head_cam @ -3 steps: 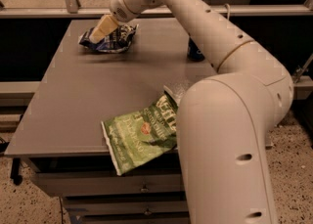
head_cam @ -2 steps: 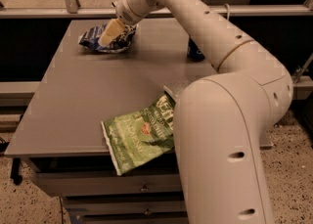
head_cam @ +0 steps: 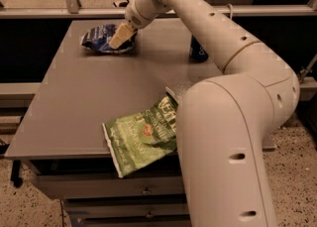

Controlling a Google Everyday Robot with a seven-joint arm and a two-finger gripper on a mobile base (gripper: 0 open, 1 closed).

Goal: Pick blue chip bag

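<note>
The blue chip bag [head_cam: 98, 37] is a small dark blue foil bag with white lettering, lying at the far left of the grey table [head_cam: 74, 112]. My gripper [head_cam: 120, 36] reaches across from the right and sits low on the bag's right end, covering that part. The arm stretches over the back of the table and fills the right foreground.
A larger green Kettle chip bag [head_cam: 141, 134] lies at the table's front edge, one corner hanging over, partly behind my arm. A blue soda can [head_cam: 198, 51] stands at the back right behind the arm. Drawers sit under the table, and a rail runs along the back.
My gripper has moved right and down, from over the bag's middle to its right end. The bag has stayed about where it was.
</note>
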